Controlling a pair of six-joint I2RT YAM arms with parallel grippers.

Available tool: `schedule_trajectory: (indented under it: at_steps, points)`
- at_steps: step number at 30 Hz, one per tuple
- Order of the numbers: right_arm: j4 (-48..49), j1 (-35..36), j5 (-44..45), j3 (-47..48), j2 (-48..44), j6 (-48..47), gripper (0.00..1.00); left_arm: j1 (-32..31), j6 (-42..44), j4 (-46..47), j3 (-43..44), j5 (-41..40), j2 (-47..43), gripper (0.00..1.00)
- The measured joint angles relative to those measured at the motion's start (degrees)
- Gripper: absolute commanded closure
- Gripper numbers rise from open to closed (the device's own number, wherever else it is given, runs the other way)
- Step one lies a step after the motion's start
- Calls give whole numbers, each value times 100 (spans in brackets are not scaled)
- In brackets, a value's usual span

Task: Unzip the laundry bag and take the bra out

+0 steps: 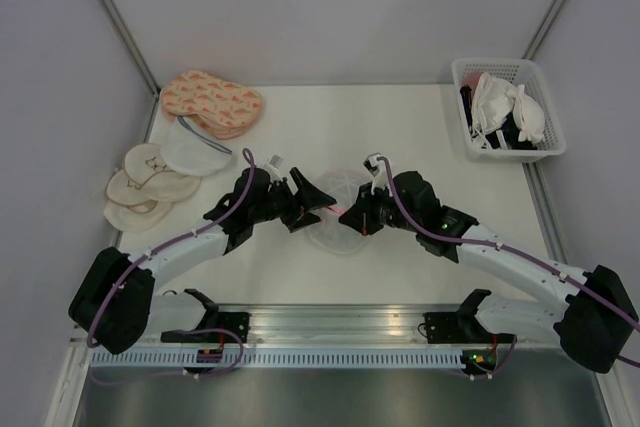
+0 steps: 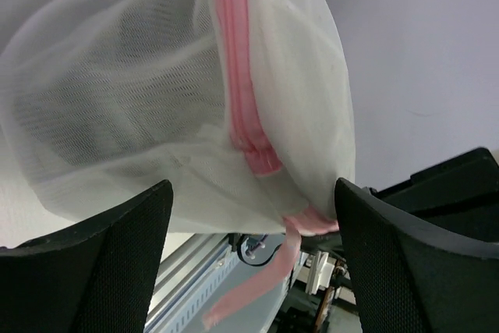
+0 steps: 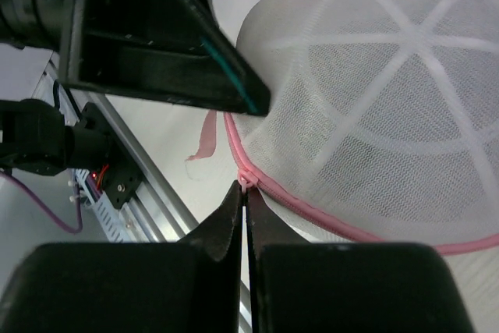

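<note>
The laundry bag (image 1: 336, 231), a white mesh dome with a pink zip rim, lies at the table's middle between both grippers. My right gripper (image 1: 352, 219) is shut on the small zip pull (image 3: 246, 184) at the bag's rim (image 3: 312, 205); the white-ribbed dome (image 3: 390, 91) lies beyond it. My left gripper (image 1: 315, 205) is open, its fingers wide apart on either side of the bag's edge (image 2: 117, 99), where the pink zip (image 2: 238, 91) runs and a pink ribbon (image 2: 257, 286) hangs. A dark shade shows through the mesh (image 2: 93, 115); I cannot tell whether it is the bra.
A white basket (image 1: 520, 154) at the back right holds white padded bras (image 1: 510, 107) and some dark items. Peach patterned pads (image 1: 210, 102), a white mesh pouch (image 1: 195, 152) and cream round pads (image 1: 150, 187) lie at the back left. A metal rail (image 1: 330, 322) runs along the near edge.
</note>
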Motion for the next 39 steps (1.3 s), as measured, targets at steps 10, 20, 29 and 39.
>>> schedule_trajectory:
  at_steps: [10, 20, 29, 39]
  points:
    - [-267, 4, -446, -87, 57, -262, 100, -90, -262, 203, 273, -341, 297, 33]
    - [-369, 4, -485, -92, 166, -341, 100, -127, -492, 719, 291, -219, 706, 98]
    - [-997, 4, -372, 70, 343, -415, 100, 7, -356, 702, 376, -9, 857, 98]
    - [-2245, 9, 1082, 334, 319, -487, 100, 417, 68, 636, 822, 798, 1292, 98]
